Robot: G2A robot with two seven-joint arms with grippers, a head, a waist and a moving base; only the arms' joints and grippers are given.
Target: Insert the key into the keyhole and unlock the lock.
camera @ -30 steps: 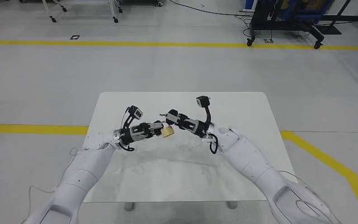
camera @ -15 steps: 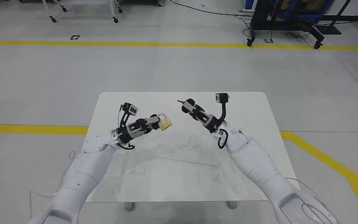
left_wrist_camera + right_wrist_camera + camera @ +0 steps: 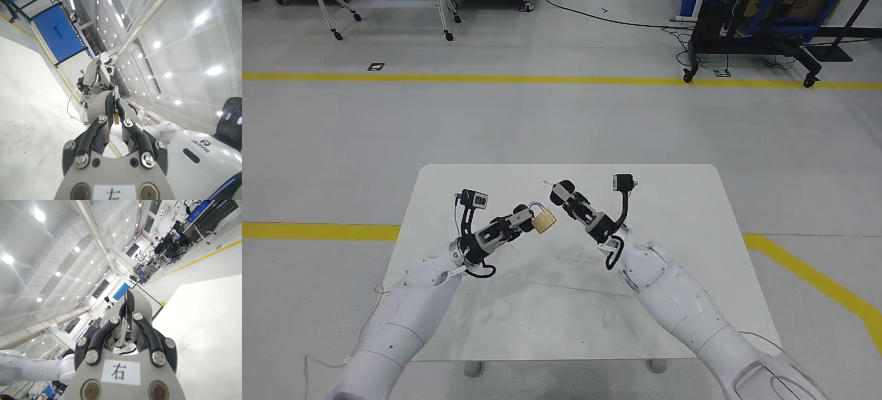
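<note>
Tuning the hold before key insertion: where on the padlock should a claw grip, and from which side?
Clamp the padlock by its shackle, coming from the side away from the key, as the left claw does. The flat faces should give a square, non-slipping seat, and the body then sticks out toward the right claw, likely leaving that end free for insertion.

Bright, even light falls from rows of round ceiling lamps [image 3: 200,19], several flaring into starred glare in both wrist views. Small highlights glint on the bolts of the right gripper [image 3: 127,298]. The white tabletop [image 3: 672,200] looks nearly washed out; its faint grey marks [image 3: 577,262] are perhaps smudges, not shadows. Ceiling beams [image 3: 47,321] bow toward the wrist views' edges.
</note>
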